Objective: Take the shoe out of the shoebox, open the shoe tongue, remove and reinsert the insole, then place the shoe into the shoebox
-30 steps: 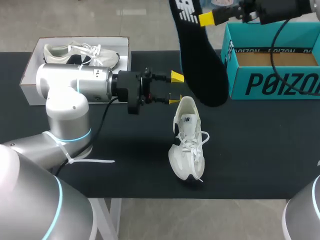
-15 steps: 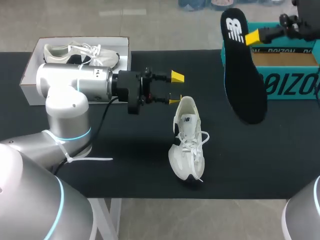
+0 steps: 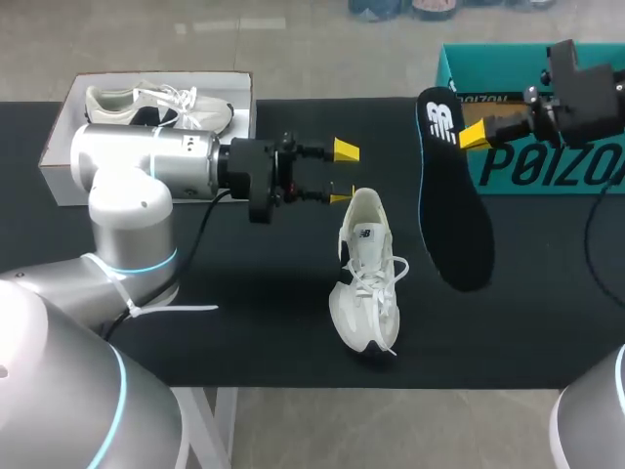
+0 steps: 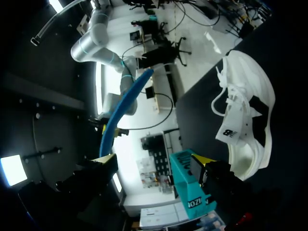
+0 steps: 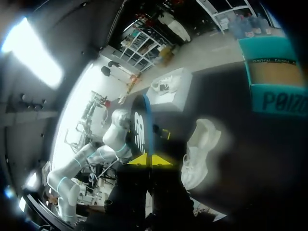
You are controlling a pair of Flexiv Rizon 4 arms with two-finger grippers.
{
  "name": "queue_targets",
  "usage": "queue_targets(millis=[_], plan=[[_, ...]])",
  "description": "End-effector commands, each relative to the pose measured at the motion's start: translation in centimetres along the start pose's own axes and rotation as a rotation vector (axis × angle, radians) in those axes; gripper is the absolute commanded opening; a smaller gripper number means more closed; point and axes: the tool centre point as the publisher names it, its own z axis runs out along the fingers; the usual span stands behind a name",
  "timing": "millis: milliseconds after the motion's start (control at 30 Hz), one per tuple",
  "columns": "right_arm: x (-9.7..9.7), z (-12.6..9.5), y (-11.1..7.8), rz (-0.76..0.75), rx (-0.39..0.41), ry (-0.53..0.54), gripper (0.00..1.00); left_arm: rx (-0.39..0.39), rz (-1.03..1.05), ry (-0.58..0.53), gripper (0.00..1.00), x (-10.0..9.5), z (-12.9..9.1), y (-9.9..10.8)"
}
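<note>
A white shoe (image 3: 369, 278) lies on the black table, heel pointing away from the front edge. My left gripper (image 3: 342, 173) stands open just behind the heel, with nothing between its fingers. In its wrist view the shoe (image 4: 246, 120) lies beside the open left gripper (image 4: 154, 159). My right gripper (image 3: 476, 134) is shut on the top of a black insole (image 3: 452, 195), which hangs down to the right of the shoe. From the right wrist, the insole (image 5: 142, 126) shows its logo side between the shut yellow tips of the gripper (image 5: 149, 160), and the shoe (image 5: 197, 149) is beyond it.
A teal shoebox (image 3: 508, 61) stands open at the back right, behind the right gripper; it also shows as a teal box (image 5: 279, 91) from the right wrist. At the back left, a white box (image 3: 61, 147) holds a second white shoe (image 3: 156, 103).
My right arm has carried the insole from high above the shoe to the right and down, in front of the teal box. The left arm and the shoe have not moved.
</note>
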Motion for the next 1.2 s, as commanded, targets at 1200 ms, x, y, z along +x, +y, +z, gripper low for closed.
queue_targets(millis=[1200], plan=[[-1.2,9.8,4.1,0.073,0.142,-0.017,0.00,0.013,0.026,-0.026,1.00,-0.6,0.6,0.0]])
